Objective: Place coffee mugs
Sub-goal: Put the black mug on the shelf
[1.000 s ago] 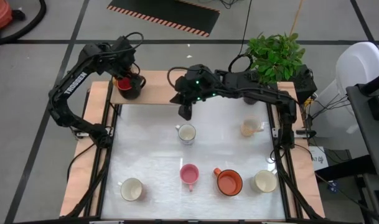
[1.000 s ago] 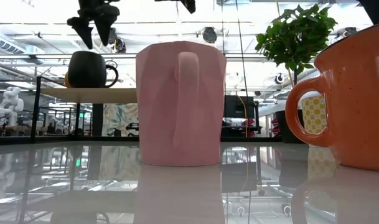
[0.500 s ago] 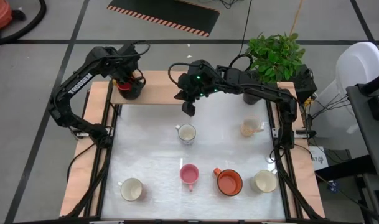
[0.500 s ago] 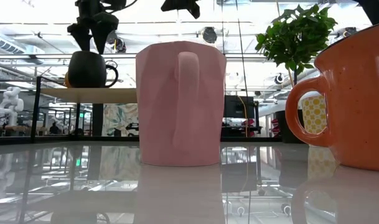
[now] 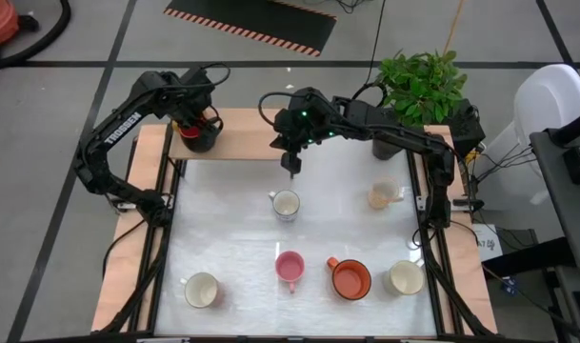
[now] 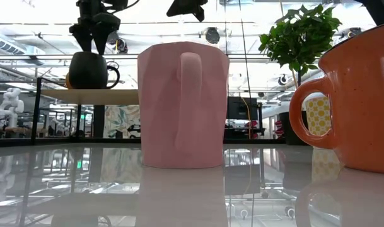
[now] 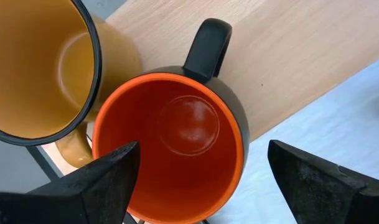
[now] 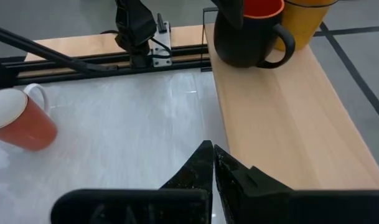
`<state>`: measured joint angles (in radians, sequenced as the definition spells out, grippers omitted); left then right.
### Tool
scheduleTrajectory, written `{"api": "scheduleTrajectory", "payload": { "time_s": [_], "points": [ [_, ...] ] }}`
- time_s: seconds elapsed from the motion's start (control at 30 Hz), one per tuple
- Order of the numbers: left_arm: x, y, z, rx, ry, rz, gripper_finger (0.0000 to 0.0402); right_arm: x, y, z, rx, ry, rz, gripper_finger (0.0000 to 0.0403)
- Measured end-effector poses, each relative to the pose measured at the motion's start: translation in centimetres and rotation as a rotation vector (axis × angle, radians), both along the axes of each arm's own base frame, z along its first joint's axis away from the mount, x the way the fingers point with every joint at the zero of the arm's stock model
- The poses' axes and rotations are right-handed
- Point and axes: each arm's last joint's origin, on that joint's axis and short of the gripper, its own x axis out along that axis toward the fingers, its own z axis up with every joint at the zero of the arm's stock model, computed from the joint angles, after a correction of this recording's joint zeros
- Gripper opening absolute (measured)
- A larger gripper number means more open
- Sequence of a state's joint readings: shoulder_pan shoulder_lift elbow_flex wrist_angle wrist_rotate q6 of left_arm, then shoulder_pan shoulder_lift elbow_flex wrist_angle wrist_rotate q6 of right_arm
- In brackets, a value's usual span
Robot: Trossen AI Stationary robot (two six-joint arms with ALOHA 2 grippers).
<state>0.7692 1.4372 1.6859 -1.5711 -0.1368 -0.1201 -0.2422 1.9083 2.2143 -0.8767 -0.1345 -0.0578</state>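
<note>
White table (image 5: pixel 232 248) carries six loose mugs. Left gripper (image 5: pixel 196 116), fingers apart, straddles the black mug (image 7: pixel 177 137) on the far shelf (image 5: pixel 242 133), presumably about to grasp it. Right gripper (image 5: pixel 292 162), fingers together, hovers above the white mug (image 5: pixel 285 204).

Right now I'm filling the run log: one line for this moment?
left pincer: open, above black mug on wooden shelf | right pincer: shut, empty, over white table | shelf also holds yellow mug

Robotics lab, taped concrete floor (image 5: pixel 70 38), framed test table (image 5: pixel 223 238)
</note>
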Motion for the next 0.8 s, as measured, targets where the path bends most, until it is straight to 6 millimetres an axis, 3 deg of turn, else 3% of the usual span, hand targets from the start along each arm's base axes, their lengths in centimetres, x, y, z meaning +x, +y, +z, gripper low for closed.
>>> {"api": "scheduleTrajectory", "payload": {
  "time_s": [0.43, 0.8],
  "points": [
    [0.0, 0.0, -0.1, 0.003, 0.011, -0.027, 0.0356, 0.0, 0.0, 0.0, -0.011, 0.001, 0.009, 0.0],
    [0.0, 0.1, -3.7, -0.109, 0.107, -0.045, 0.0356, 0.0, 0.0, 0.0, -0.013, 0.001, 0.01, 0.0]
  ]
}}
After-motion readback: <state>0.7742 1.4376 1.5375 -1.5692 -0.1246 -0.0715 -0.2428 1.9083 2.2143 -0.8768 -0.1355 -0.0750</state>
